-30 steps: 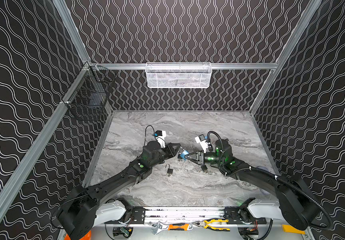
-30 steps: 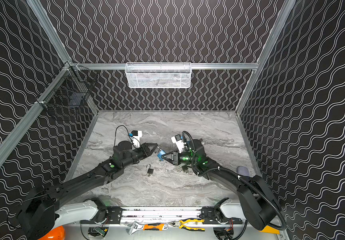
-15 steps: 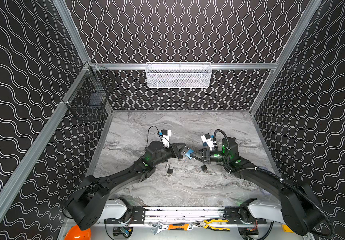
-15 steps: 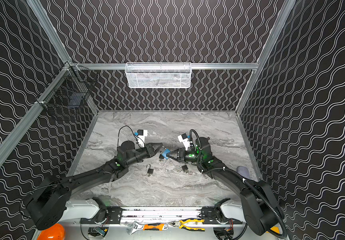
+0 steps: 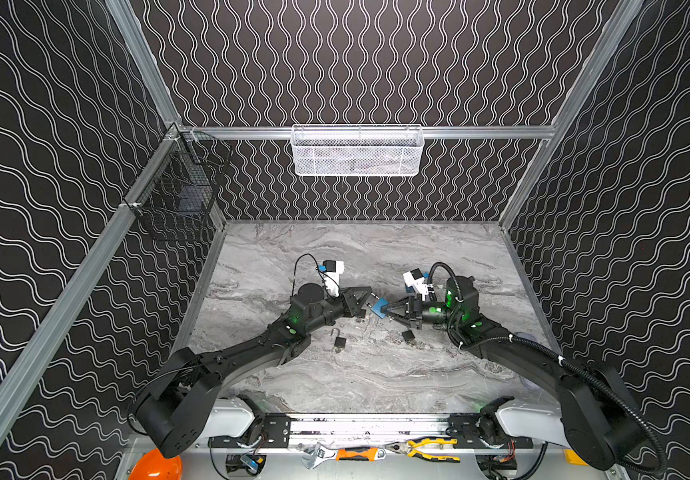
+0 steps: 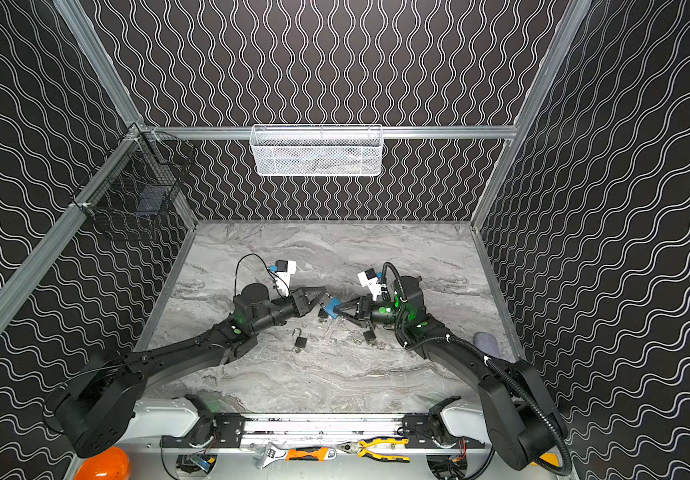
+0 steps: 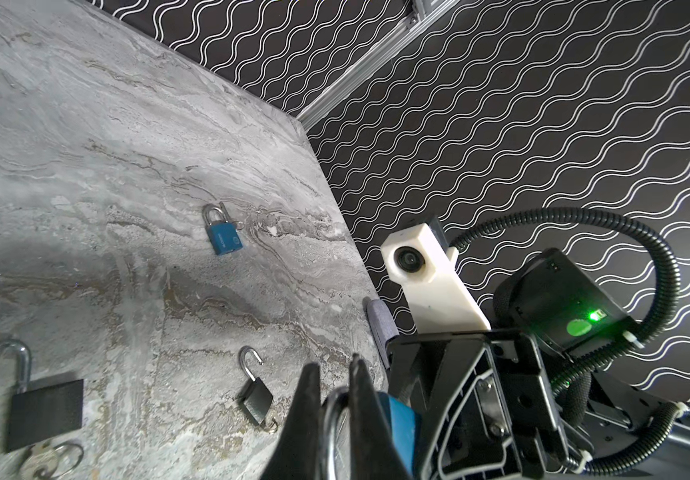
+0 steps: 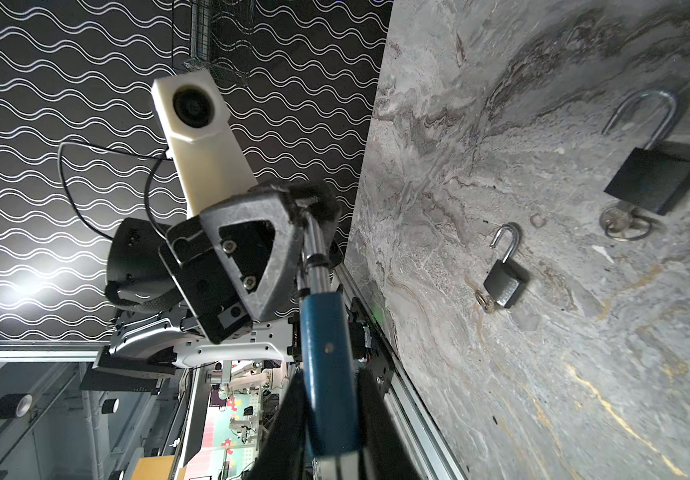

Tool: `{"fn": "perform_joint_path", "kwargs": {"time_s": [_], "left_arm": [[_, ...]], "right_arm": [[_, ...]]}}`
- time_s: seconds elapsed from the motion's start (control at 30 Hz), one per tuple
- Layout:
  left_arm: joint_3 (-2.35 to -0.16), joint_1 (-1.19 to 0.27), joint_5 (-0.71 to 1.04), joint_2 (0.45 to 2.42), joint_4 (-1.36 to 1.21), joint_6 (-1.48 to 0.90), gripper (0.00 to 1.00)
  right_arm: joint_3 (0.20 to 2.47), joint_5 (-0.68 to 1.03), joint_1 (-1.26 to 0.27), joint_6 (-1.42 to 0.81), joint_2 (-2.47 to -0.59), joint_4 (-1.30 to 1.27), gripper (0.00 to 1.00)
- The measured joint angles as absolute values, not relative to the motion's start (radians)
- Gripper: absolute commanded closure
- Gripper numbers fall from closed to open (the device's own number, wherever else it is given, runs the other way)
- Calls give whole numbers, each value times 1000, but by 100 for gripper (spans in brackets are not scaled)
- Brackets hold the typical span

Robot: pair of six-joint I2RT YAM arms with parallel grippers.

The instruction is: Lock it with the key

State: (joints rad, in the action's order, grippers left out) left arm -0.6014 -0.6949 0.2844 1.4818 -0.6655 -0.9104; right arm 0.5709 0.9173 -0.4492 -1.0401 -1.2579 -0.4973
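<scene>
A blue padlock [image 5: 378,308] [image 6: 331,309] hangs above the middle of the marble table, held from both sides. My right gripper [image 5: 384,309] [image 8: 329,386] is shut on its blue body [image 8: 326,353]. My left gripper [image 5: 370,298] [image 7: 333,368] is shut on its silver shackle [image 7: 329,415], and the blue body [image 7: 401,415] shows just past the fingers. The two grippers meet nose to nose. The held padlock's keyhole end sits between my right fingers, and something silver, most likely the key, shows there. A key on a ring [image 8: 621,224] sticks out of a black padlock lying on the table.
Two black padlocks with open shackles lie in front of the grippers [image 5: 339,340] [image 5: 407,336]. A second blue padlock [image 7: 223,237], shackle closed, lies nearer the right wall. A white mesh basket [image 5: 356,151] hangs on the back wall, a black wire basket [image 5: 177,195] at the left corner.
Both grippers have drifted slightly right and back, carrying the blue padlock between them. Neither grip has changed.
</scene>
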Motion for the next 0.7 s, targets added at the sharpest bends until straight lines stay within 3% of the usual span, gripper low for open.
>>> {"fn": "perform_joint_path", "kwargs": {"time_s": [0.7], "left_arm": [[-602, -725, 229, 1514, -717, -910, 100]], "right_arm": [[566, 922, -441, -1126, -1267, -543, 95]]}}
